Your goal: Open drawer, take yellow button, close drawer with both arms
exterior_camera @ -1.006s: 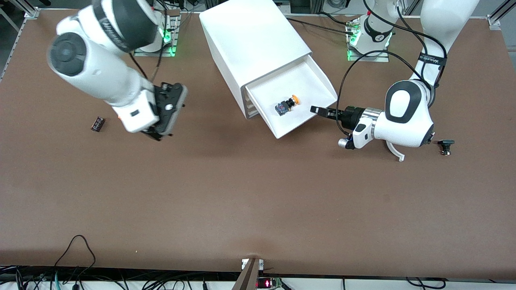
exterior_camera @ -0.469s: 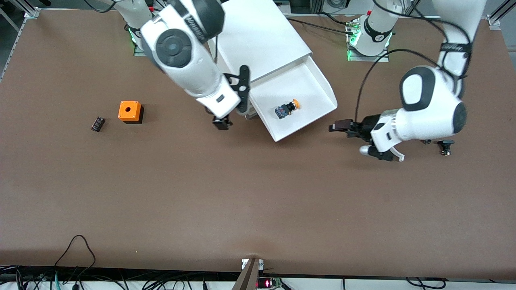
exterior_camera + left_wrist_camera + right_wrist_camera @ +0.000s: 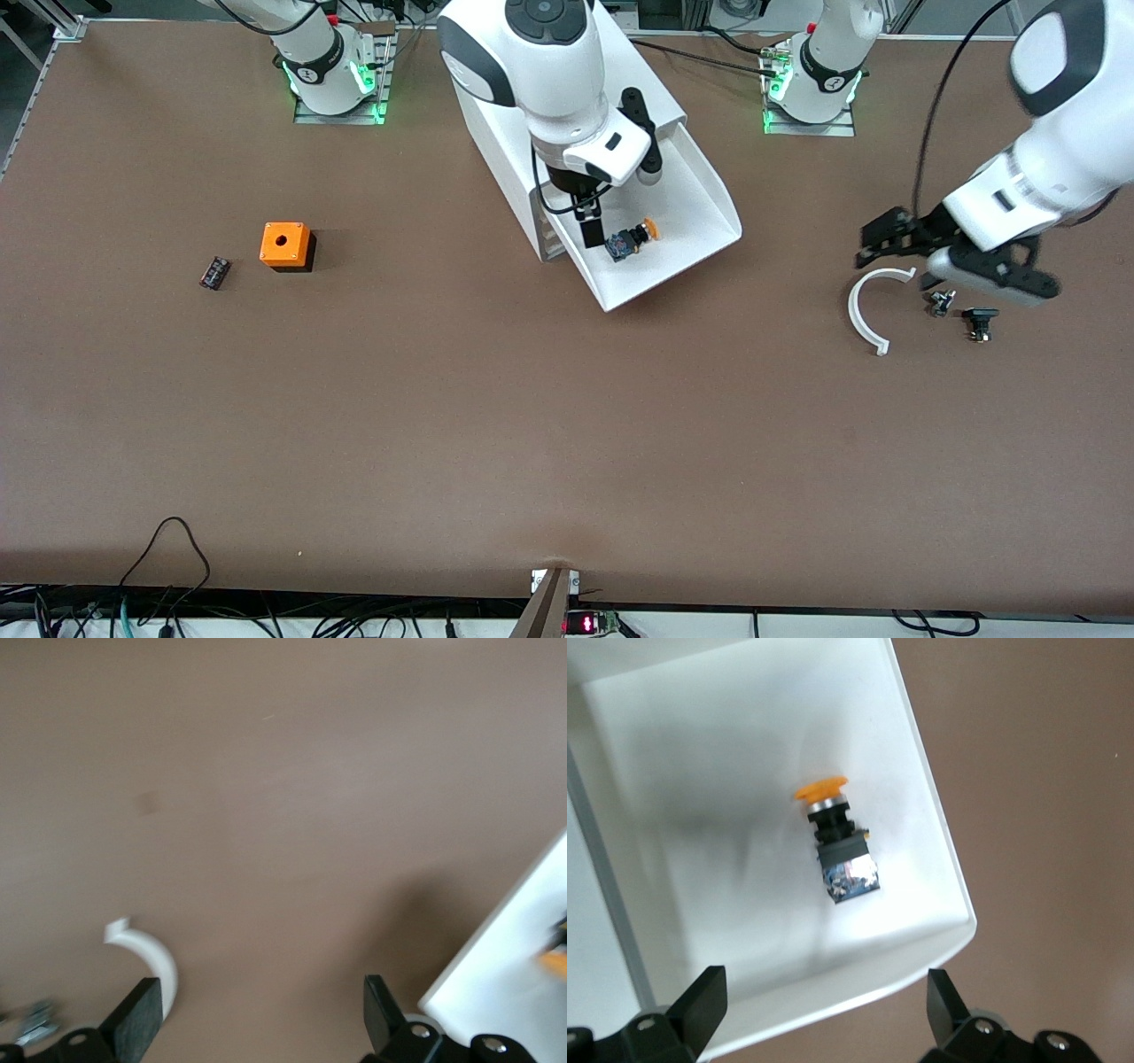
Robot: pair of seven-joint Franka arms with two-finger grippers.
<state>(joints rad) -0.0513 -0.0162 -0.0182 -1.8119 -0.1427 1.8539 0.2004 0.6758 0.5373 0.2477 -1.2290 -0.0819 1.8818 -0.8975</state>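
My right fingers (image 3: pixel 709 1001), spread wide and empty, hang over the open drawer (image 3: pixel 709 232) with the button (image 3: pixel 837 843) lying between them, cap pointing away; my left fingers (image 3: pixel 142 1019), also open and empty, wait over the surface (image 3: pixel 532 425)

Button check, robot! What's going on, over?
Right gripper open, over the pulled-out drawer. Button lying in it, ungrasped, nothing in the way. Left gripper open, empty, over the table near the white curved piece.

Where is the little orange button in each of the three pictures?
Front view: the button lies in the open drawer, under the right gripper.
Left wrist view: only an orange blur at the edge shows; cannot tell if it is the button.
Right wrist view: mid-picture, on the drawer floor.
Shared landmark: the drawer's white front rim.
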